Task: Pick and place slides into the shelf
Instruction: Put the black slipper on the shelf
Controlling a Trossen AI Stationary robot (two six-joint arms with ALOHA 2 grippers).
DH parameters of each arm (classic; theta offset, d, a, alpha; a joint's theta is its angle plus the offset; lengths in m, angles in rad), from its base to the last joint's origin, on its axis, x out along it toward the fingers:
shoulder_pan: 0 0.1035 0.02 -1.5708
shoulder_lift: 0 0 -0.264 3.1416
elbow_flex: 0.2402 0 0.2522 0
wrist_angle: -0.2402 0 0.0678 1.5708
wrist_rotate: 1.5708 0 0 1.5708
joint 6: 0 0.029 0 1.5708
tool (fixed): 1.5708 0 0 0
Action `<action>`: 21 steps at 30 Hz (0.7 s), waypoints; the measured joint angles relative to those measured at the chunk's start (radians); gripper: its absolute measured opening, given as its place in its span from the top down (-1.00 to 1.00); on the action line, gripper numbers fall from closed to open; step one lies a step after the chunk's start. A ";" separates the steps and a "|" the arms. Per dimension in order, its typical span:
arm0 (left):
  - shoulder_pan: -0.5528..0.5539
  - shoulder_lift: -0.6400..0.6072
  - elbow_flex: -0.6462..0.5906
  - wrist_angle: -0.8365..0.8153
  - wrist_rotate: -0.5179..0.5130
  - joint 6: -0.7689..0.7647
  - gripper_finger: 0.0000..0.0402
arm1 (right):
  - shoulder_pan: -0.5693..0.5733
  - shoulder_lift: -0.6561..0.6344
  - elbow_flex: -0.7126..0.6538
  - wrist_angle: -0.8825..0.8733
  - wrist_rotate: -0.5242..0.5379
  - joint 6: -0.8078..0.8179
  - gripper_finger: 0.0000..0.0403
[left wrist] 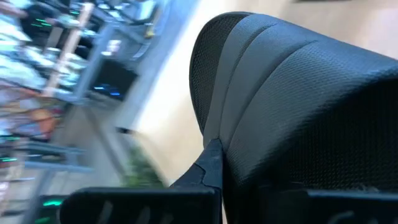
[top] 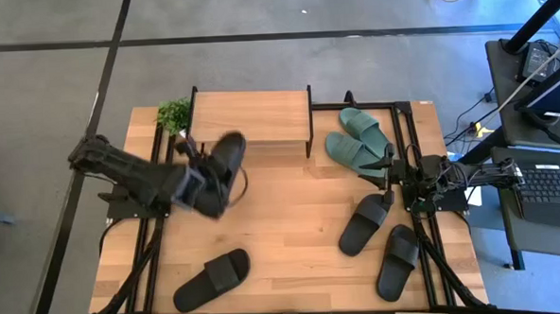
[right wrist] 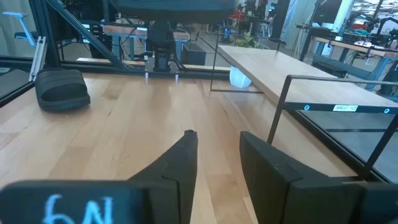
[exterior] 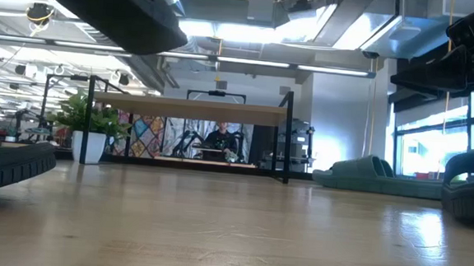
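**Left arm holds a black slide up in front of the shelf**

The table is the largest thing, a wooden top with a black frame along its left and right sides. The middle of it, between the two arms, lies bare, and so does the strip in front of the shelf.

The shelf stands at the far edge of the table, just beyond the left gripper. Its top board carries nothing, and in the low view the space under the board shows no slide either. A small potted plant sits touching the shelf's left end, beyond the left gripper.

The left gripper is closed tight on a black slide, held up off the table with its toe pointing toward the shelf's front left corner. In the left wrist view the strap fills most of the picture.

The right gripper waits at the right side of the table, its fingers a moderate gap apart with nothing between them.

Six slides in all: four black, two green. One black is in the left gripper; one black slide lies near the front edge, on the near side of that gripper. Two black slides lie on the near side of the right gripper, and the two green slides lie side by side on its far side, right of the shelf.
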 joint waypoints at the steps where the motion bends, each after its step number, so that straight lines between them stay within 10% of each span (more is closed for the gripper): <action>1: 0.042 -0.014 0.000 0.000 -0.020 0.046 0.98 | 0.000 0.000 0.000 0.001 0.000 0.001 0.40; 21: 0.755 -0.063 0.000 0.691 0.128 1.061 0.97 | 0.000 0.000 0.000 0.015 0.000 0.004 0.40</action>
